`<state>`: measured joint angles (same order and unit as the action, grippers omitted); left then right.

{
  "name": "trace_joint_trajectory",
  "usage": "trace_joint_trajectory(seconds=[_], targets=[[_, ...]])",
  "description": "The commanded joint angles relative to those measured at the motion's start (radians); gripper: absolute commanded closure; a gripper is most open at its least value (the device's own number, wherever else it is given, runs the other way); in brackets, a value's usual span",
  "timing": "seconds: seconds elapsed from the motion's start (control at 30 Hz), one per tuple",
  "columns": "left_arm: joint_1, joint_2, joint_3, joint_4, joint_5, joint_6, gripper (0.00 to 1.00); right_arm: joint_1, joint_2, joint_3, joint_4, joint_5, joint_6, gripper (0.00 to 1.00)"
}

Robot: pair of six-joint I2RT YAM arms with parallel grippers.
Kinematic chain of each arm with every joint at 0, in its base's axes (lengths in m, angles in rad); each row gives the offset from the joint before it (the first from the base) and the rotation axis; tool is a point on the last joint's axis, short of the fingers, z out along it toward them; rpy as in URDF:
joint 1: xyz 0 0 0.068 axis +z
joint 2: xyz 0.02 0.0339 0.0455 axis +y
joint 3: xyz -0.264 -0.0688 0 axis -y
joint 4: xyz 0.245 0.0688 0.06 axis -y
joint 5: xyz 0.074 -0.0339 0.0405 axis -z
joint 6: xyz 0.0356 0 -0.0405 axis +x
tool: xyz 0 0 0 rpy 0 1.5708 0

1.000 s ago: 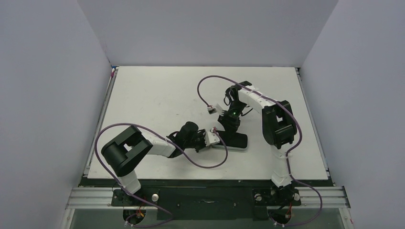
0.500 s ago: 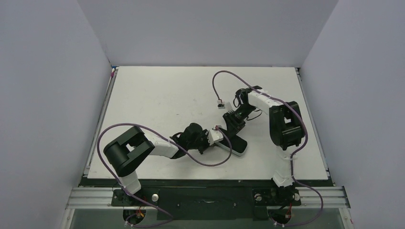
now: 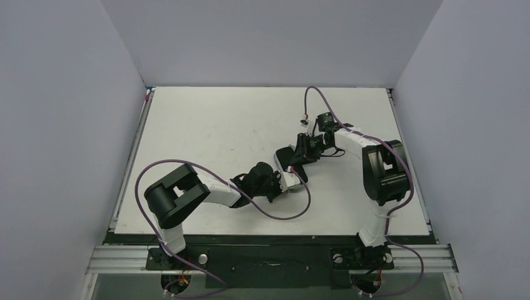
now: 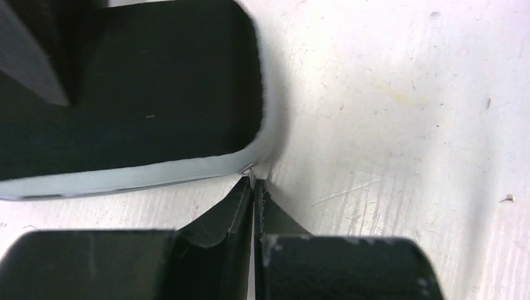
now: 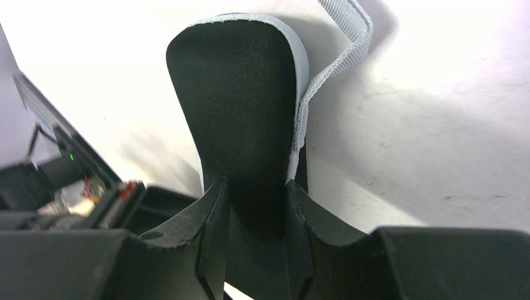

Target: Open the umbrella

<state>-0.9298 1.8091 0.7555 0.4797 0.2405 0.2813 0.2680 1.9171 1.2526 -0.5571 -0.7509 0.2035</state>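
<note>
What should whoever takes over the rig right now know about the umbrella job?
Left gripper: shut, tips against the pale rim of the umbrella; whether it pinches it is unclear.
Right gripper: shut on the umbrella's other end, beside the loop strap.
Umbrella: folded, in the middle of the table, between both grippers.
Done: both grippers at the umbrella.
Left: open the canopy.

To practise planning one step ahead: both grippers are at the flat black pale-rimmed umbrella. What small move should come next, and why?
Probably the right gripper should ease away from the left gripper. Its fingers clamp one end of the flat, black, pale-rimmed umbrella, the left's shut tips meet the rim at another corner, and the umbrella is not yet open; separating may start opening it.
</note>
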Motion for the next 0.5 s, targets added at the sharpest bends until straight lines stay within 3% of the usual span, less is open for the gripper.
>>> trace_joint_trajectory(seconds=[0.0, 0.13, 0.27, 0.33, 0.37, 0.4, 0.47], targets=[[-0.034, 0.020, 0.006, -0.038, 0.063, 0.012, 1.00, -0.031, -0.045, -0.077, 0.306, 0.318, 0.280, 1.00], [-0.042, 0.013, -0.007, -0.042, 0.065, 0.004, 1.00, -0.037, -0.079, -0.139, 0.354, 0.396, 0.449, 1.00], [0.024, 0.002, -0.006, -0.055, 0.061, -0.062, 1.00, -0.037, -0.085, -0.156, 0.263, 0.350, 0.472, 1.00], [0.080, -0.004, 0.003, -0.081, 0.072, -0.078, 1.00, -0.034, -0.118, -0.188, 0.228, 0.301, 0.437, 0.67], [0.110, -0.005, 0.005, -0.093, 0.078, -0.069, 1.00, -0.032, -0.143, -0.199, 0.213, 0.272, 0.420, 0.43], [0.123, -0.011, 0.003, -0.098, 0.080, -0.048, 1.00, -0.028, -0.156, -0.210, 0.169, 0.260, 0.376, 0.30], [0.167, -0.020, 0.002, -0.102, 0.090, -0.012, 1.00, -0.021, -0.196, -0.213, 0.096, 0.229, 0.299, 0.20]])
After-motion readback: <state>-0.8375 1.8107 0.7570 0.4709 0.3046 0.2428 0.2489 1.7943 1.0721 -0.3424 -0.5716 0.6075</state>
